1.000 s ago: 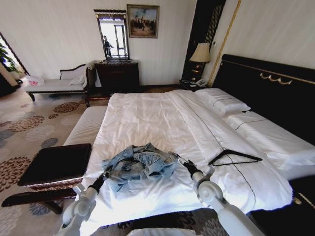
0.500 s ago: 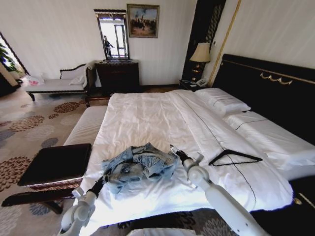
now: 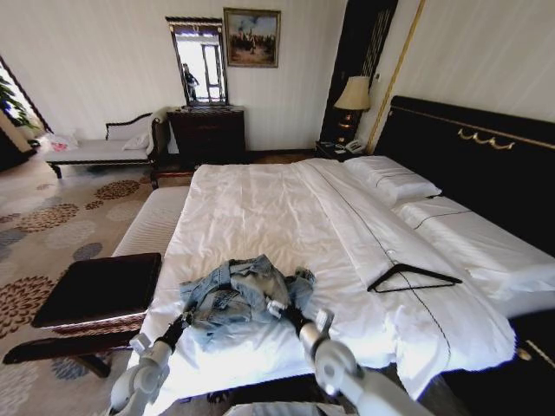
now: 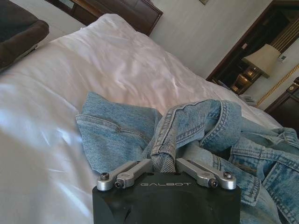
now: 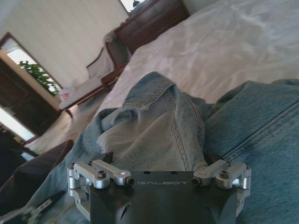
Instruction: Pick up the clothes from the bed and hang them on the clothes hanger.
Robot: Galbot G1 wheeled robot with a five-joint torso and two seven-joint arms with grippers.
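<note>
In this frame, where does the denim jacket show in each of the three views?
Head view: denim jacket crumpled at the near end of the bed.
Left wrist view: across the lower middle and corner, a fold between the left gripper's jaws.
Right wrist view: fills the centre.
Shared landmark: the white sheet.

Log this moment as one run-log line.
stage: grasping | left gripper: shut on denim jacket | right gripper: at jacket, open | hanger: lying on bed

Hotel bedroom: wide white bed (image 3: pixel 260 208), bedside lamp (image 3: pixel 353 94).
</note>
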